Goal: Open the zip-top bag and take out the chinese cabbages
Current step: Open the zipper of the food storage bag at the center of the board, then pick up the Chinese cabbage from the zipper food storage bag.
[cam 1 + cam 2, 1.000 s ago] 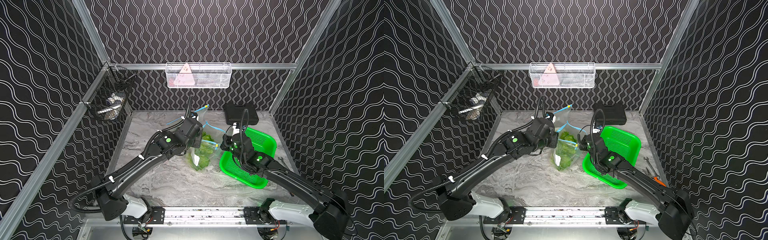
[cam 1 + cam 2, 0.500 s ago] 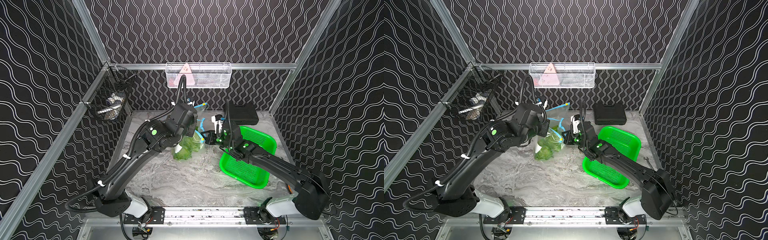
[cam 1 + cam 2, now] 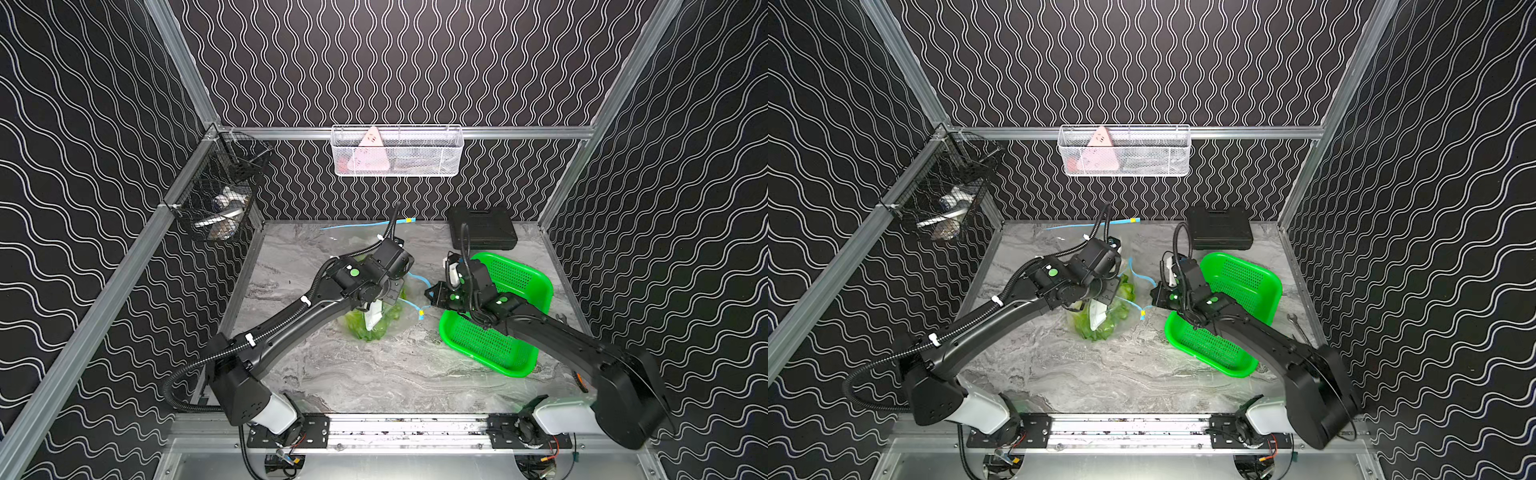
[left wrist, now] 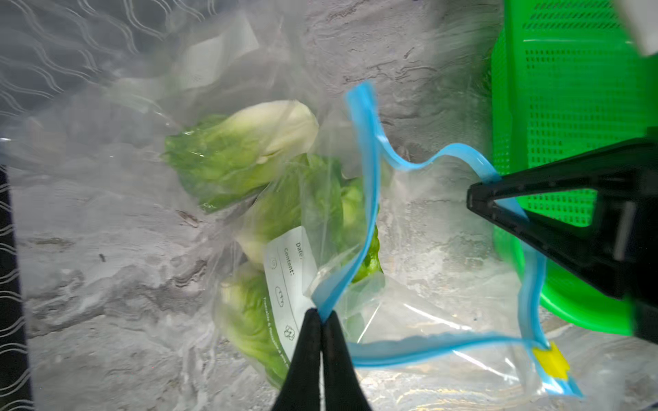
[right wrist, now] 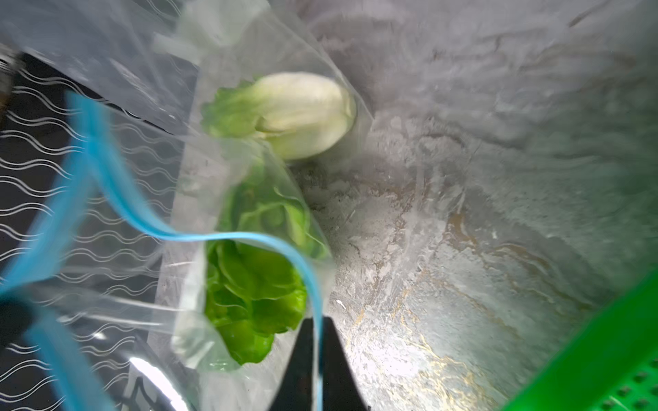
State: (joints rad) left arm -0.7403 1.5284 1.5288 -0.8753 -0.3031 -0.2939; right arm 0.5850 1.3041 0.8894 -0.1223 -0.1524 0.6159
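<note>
The clear zip-top bag with a blue zip strip rests on the table in both top views. Its mouth is spread into a loop and its yellow slider sits at one end. The chinese cabbages lie inside: one white-based head, a second and a third. A white-based head and green leaves also appear in the right wrist view. My left gripper is shut on one lip of the strip. My right gripper pinches the opposite lip, next to the green basket.
A green mesh basket stands right of the bag, under my right arm. A black case lies at the back right. Another blue zip strip lies at the back. A white wire basket and a black one hang on the walls.
Both arms carried the bag toward the back left, then brought it forward and down. The cabbages now sit lower, on the table, with the mouth still held between both grippers.
</note>
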